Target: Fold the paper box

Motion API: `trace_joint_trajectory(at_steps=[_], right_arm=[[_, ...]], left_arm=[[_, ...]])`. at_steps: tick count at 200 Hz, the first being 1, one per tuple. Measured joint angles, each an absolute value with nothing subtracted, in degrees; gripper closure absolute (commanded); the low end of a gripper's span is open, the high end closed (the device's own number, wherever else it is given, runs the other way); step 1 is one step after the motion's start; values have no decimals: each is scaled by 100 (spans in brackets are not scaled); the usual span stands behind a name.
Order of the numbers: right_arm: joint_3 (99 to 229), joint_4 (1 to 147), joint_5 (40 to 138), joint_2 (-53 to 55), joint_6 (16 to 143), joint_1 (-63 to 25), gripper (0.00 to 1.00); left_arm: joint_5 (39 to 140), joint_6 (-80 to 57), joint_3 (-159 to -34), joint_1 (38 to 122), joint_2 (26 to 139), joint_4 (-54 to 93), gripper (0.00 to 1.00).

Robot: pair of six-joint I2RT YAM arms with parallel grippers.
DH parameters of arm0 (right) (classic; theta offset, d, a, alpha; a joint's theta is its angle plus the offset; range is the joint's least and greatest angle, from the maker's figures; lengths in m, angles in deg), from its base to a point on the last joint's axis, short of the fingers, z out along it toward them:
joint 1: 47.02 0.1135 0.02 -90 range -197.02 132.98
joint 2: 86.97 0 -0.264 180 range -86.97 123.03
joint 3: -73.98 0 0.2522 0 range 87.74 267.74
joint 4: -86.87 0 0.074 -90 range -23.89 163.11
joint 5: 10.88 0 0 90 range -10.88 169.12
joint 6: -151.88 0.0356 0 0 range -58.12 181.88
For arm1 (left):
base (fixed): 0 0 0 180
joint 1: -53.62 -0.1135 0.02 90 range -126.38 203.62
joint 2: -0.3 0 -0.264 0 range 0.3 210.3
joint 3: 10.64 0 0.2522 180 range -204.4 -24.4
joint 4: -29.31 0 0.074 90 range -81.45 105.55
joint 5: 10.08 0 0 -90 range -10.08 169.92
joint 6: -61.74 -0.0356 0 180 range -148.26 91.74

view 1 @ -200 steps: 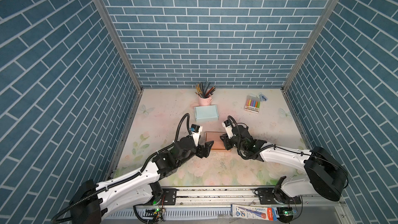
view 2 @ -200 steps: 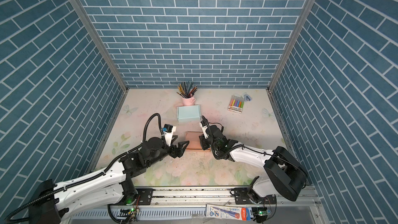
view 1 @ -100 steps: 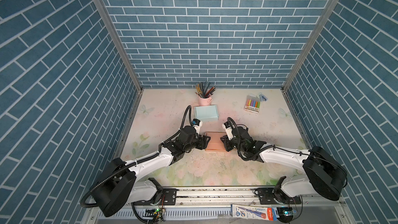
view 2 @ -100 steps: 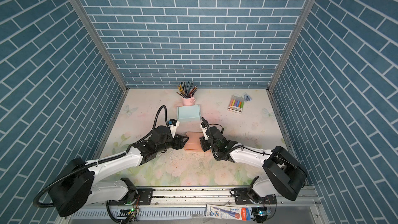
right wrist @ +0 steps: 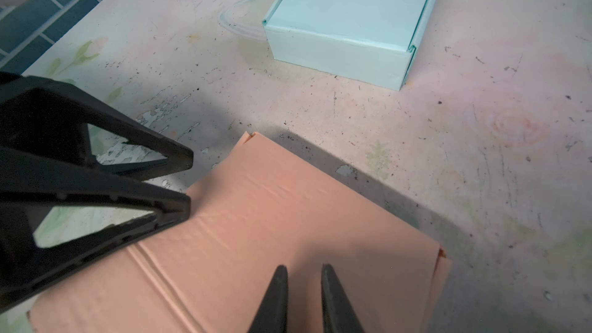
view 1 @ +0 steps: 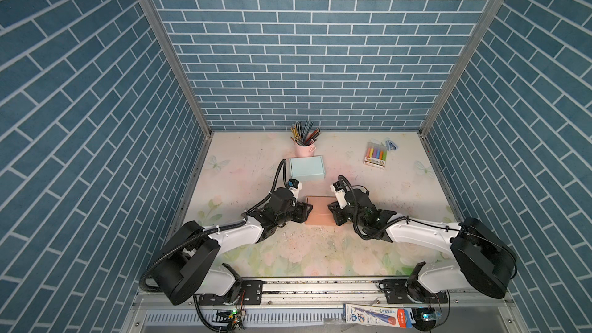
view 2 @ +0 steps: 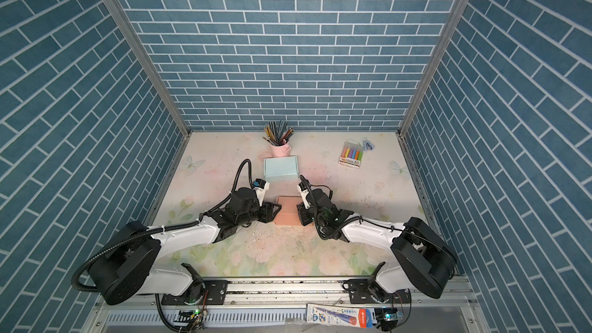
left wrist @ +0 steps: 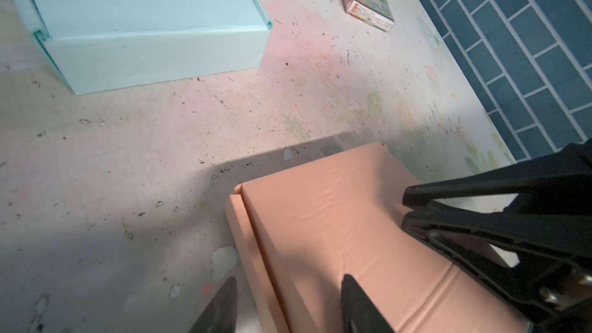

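In both top views the fingertips are lost against the dark wrists. The wrist views cut off the fingers' roots and the near corners of the paper box at the frame edge. The salmon box lies lid up on the desk between the two arms, nearer the front than the pale blue box.

The left gripper has its fingers about half spread, straddling the box's left edge. One is beside the side wall over the desk, the other over the lid. Whether either presses the card cannot be told.

The right gripper has its fingers drawn almost together with a thin slit between them, clasping nothing. They lie over the lid at the box's right edge.

A second earlier the left fingers gaped wide just short of the box. They have since narrowed and moved onto its edge, while the right ones are unchanged.
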State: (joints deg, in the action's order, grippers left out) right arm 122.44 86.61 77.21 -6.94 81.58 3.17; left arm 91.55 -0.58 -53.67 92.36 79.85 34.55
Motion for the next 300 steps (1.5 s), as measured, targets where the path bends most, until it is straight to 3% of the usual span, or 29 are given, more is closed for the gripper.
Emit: trace_joint_trajectory(at_steps=[123, 300], right_arm=[[11864, 8294, 7703, -1398, 8313, 319, 79], [11566, 8237, 7703, -1529, 8534, 324, 78]], left_arm=[[9249, 51, -5131, 9236, 8357, 3947, 49], [9273, 104, -5072, 9236, 8560, 4161, 51]])
